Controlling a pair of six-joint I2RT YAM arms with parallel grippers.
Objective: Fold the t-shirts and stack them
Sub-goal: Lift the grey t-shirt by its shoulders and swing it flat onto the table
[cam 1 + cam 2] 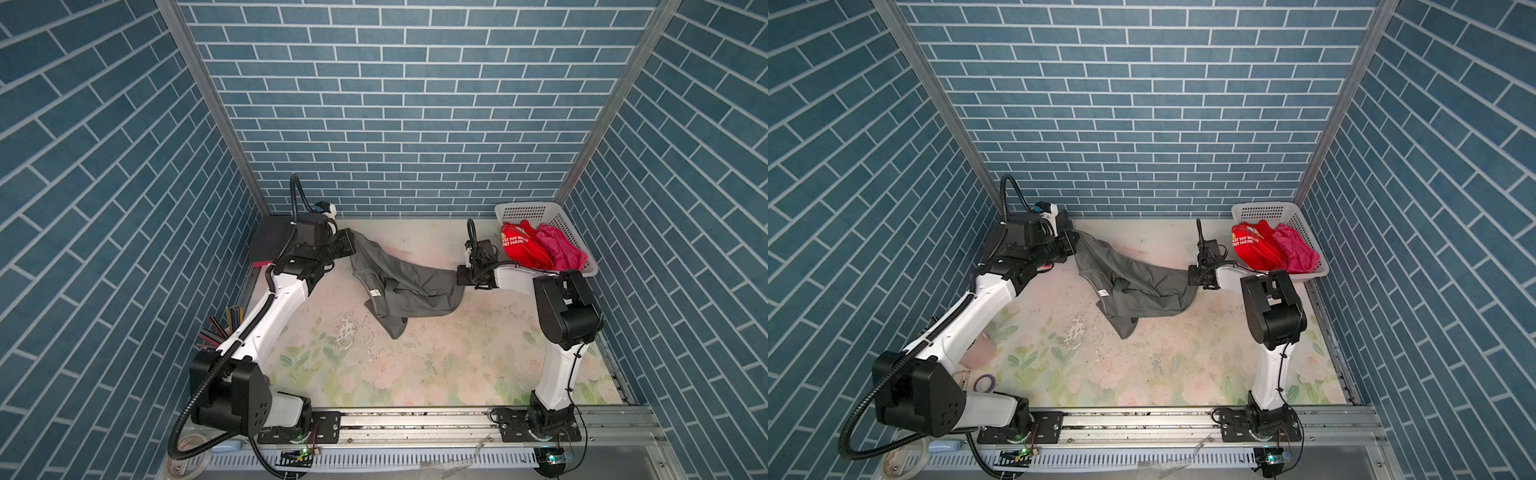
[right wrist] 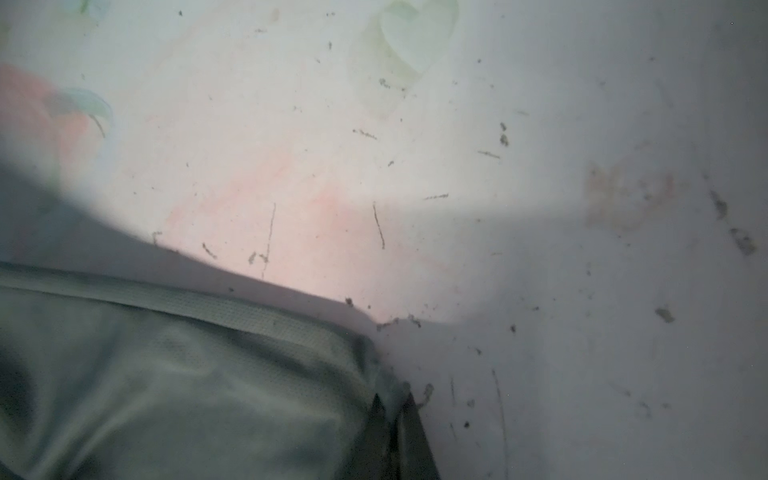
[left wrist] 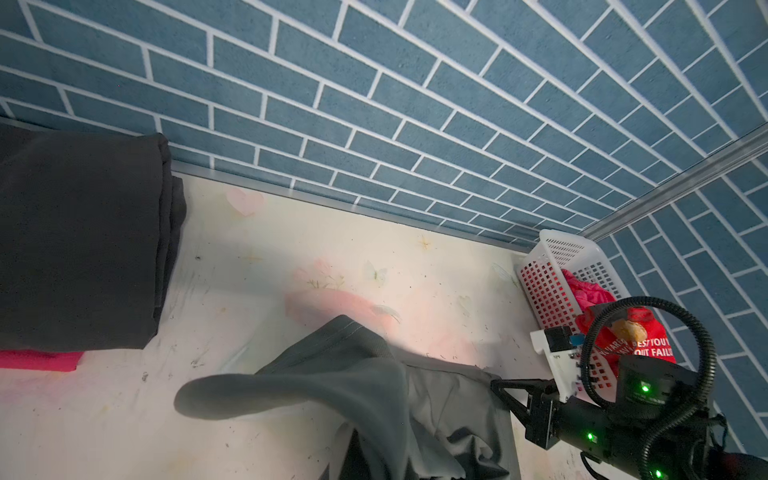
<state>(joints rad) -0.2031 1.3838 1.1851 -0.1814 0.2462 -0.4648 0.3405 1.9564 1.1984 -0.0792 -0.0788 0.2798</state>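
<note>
My left hand [image 1: 352, 245] is clenched on one end of the grey t-shirt [image 1: 409, 291], and my right hand [image 1: 456, 276] pinches its hem corner. The shirt sags between them onto the bench [image 1: 415, 365]; the red t-shirt [image 1: 523, 249] lies in the basket [image 1: 524, 212].

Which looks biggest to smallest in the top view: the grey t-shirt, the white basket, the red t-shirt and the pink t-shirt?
1. grey t-shirt
2. white basket
3. red t-shirt and pink t-shirt: they look about alike, both bunched in the basket, so I won't rank them.
</note>
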